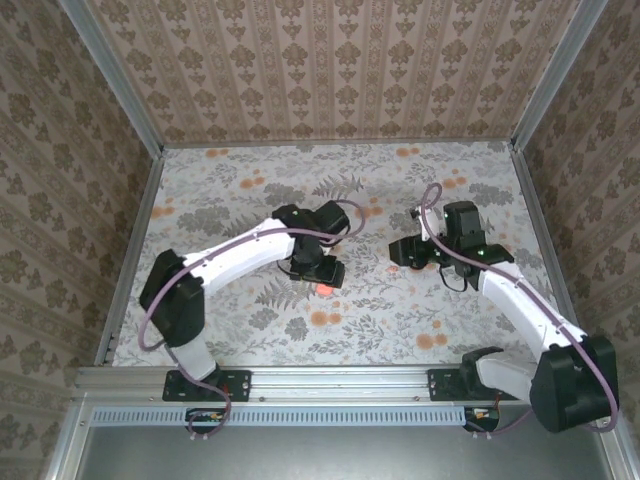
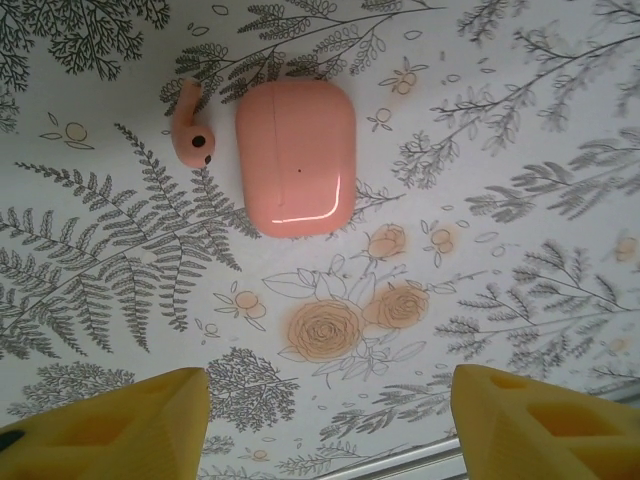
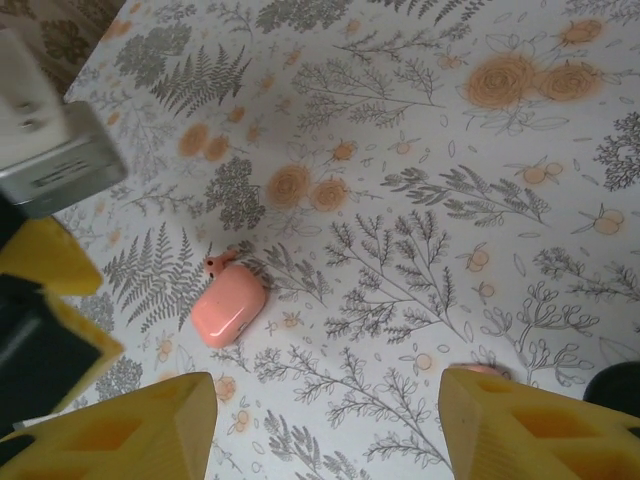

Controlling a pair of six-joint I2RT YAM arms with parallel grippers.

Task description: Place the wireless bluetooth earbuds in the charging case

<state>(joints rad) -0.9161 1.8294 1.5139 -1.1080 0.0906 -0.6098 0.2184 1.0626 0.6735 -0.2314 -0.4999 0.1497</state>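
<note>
Clerk: left tool (image 2: 325, 405), yellow fingers spread, nothing between them; right tool (image 3: 325, 392), likewise spread and empty
Checker: beyond them?
Clerk: charging case (image 2: 297, 155), salmon-pink, lid closed, flat on the desk (image 2: 520, 250), ahead of the left tool; one pink earbud (image 2: 190, 135) just beside it, not touching
Checker: handling?
Clerk: lid likely needs lifting first; suggest steadying the case by its sides, then pinching the bud by its stem, squarely

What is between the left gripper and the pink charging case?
Just bare flowery table between the left gripper and the charging case, in the left wrist view.
</note>
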